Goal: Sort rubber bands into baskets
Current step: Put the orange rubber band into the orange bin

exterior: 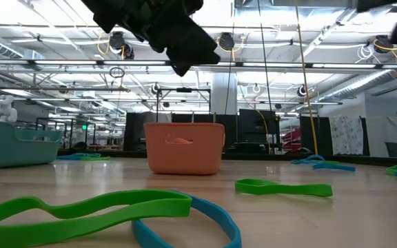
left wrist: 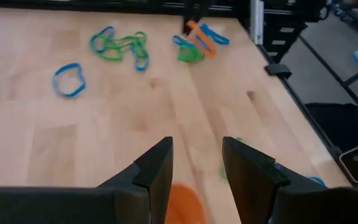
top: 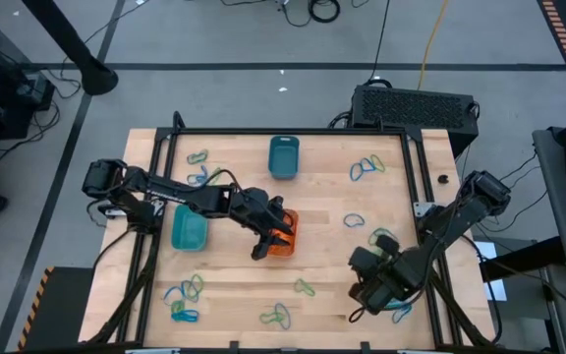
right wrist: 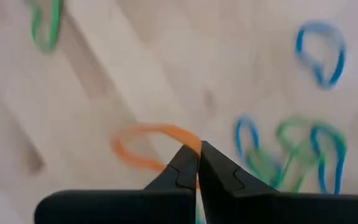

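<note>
The right claw (right wrist: 197,163) is pinched fully shut on the near edge of an orange rubber band (right wrist: 145,146), which is held up clear of the table (right wrist: 135,68), its loop stretching away from the fingertips and off to one side. Just beside the grip sits a tangle of green and blue bands (right wrist: 297,152). In the overhead view this claw (top: 373,278) works at the table's right front. The orange basket (top: 283,234) lies toward the centre, so the carry looks likely to run leftward and slightly back. The left claw (top: 268,236) hovers right at that basket, fingers parted and empty, so the two arms may crowd there. Farther off are the turquoise basket (top: 189,229) and the dark teal basket (top: 284,157).
</note>
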